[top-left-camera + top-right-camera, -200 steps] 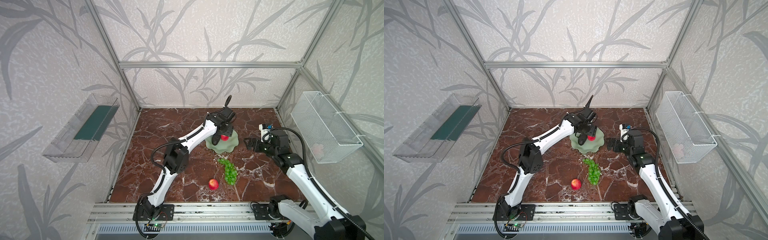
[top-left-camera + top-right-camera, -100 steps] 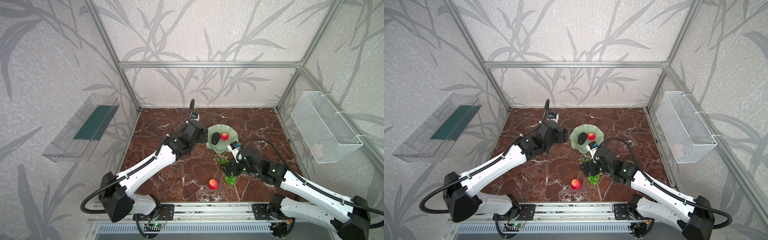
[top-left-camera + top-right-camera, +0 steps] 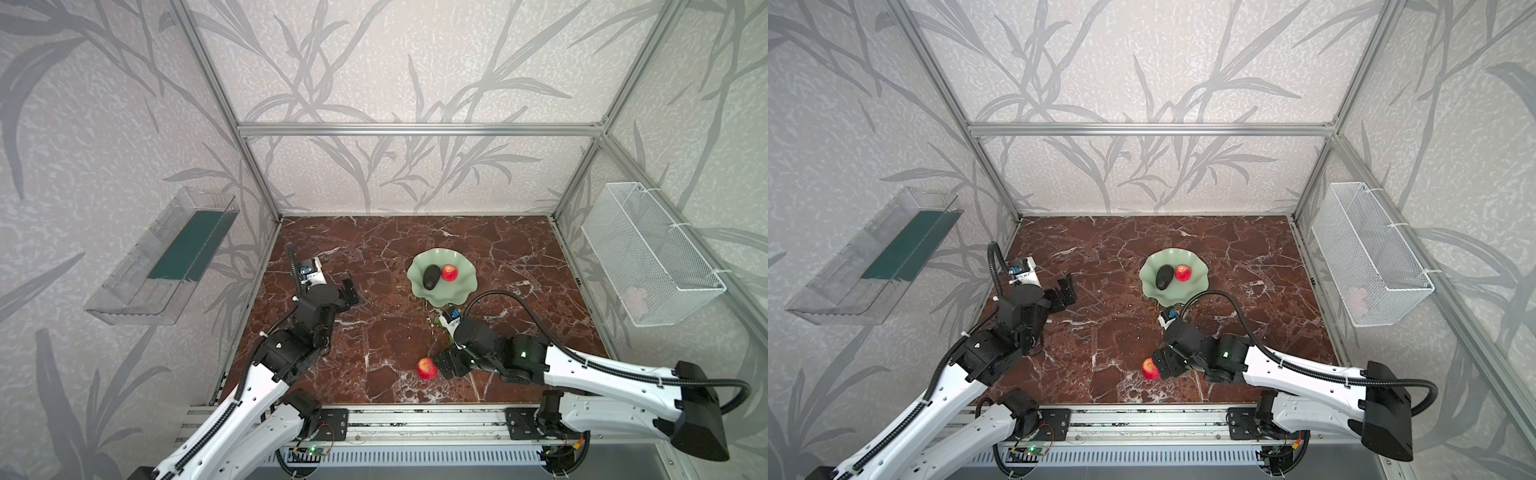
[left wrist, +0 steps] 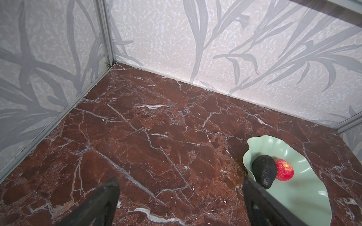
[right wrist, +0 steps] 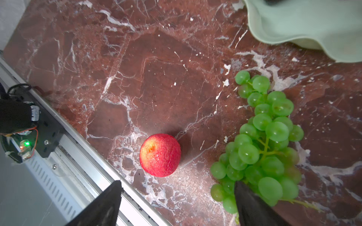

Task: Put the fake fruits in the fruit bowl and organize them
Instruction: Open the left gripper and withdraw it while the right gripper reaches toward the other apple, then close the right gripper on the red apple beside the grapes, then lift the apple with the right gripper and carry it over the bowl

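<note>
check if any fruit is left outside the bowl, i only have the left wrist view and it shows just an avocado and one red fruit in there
observer: yes, a second red fruit sits on the table near its front edge, well clear of the bowl.
operator: any grapes out there too
observer: the grapes lie on the table beside that fruit, on the side nearer the bowl, touching neither; in both top views the right arm hides most of them.
</note>
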Tool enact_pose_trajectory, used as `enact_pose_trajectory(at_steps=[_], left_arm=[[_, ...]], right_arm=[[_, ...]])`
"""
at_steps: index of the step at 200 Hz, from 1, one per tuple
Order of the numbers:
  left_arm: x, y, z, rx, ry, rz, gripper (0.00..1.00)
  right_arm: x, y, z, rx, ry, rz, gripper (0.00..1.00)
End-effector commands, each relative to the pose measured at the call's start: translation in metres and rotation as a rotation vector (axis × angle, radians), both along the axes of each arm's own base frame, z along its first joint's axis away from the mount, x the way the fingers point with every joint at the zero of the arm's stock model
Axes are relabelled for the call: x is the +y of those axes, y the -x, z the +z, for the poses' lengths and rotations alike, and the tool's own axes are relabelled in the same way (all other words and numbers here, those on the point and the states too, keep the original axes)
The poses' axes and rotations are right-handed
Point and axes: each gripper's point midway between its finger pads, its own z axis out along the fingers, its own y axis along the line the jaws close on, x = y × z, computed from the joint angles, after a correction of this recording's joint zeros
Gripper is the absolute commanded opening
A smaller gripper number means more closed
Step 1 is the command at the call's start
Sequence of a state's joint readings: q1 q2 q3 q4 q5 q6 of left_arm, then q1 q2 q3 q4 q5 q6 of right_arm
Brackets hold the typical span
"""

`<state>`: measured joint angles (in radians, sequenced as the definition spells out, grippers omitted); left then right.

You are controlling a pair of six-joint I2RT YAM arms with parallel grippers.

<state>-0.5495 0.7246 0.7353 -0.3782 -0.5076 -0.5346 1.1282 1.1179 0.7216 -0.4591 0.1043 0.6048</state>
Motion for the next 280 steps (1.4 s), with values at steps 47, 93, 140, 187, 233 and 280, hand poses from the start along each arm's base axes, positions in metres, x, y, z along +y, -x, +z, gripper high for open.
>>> enact_pose_trajectory(at_steps=[47,93,140,187,233,280], left_arm=[[0.004,0.004,-0.013,0.034,0.004,0.013,0.98],[0.009,0.006,-0.016,0.046,-0.017,0.028,0.98],[0.014,0.012,-0.023,0.045,-0.010,0.039,0.98],[0.016,0.014,-0.027,0.051,-0.020,0.046,0.98],[0.018,0.016,-0.028,0.056,-0.028,0.045,0.98],[0.015,0.014,-0.023,0.040,-0.010,0.035,0.98]], right_arm=[[0.042,0.005,-0.023,0.065,0.089,0.047,0.87],[0.055,0.011,-0.040,0.115,0.110,0.045,0.84],[0.049,0.012,-0.061,0.127,0.206,0.040,0.80],[0.049,0.007,-0.064,0.099,0.235,0.038,0.71],[0.051,0.006,-0.069,0.098,0.253,0.042,0.56],[0.051,0.000,-0.048,0.057,0.229,0.030,0.42]])
